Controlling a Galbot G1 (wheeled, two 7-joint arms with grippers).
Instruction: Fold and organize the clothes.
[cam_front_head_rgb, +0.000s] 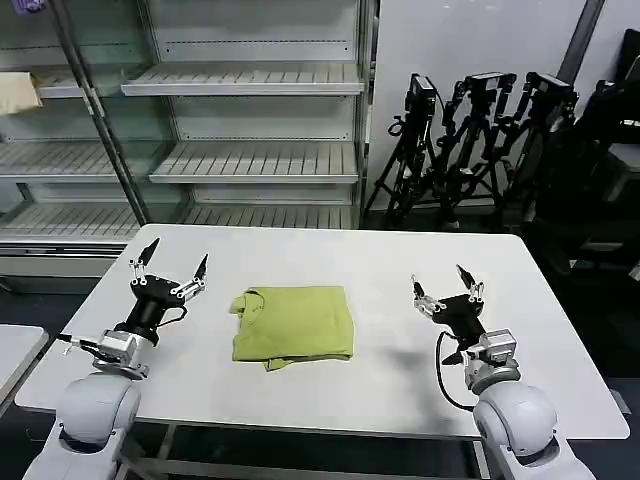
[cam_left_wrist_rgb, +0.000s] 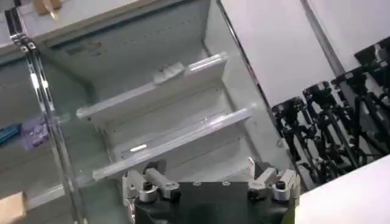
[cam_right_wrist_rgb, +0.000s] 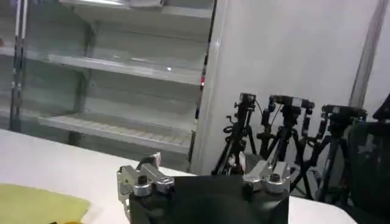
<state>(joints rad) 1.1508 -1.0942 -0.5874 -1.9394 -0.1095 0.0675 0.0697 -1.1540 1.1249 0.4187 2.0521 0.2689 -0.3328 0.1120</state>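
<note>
Jaws spread on left gripper (cam_front_head_rgb: 173, 260) and right gripper (cam_front_head_rgb: 446, 284), flanking folded shirt (cam_front_head_rgb: 294, 323).

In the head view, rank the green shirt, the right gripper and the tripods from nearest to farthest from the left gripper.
From the left gripper, open at the table's left:
1. Shirt, folded at the table's centre.
2. Right gripper, open at the table's right.
3. Tripods, on the floor behind the table's far right corner.
</note>
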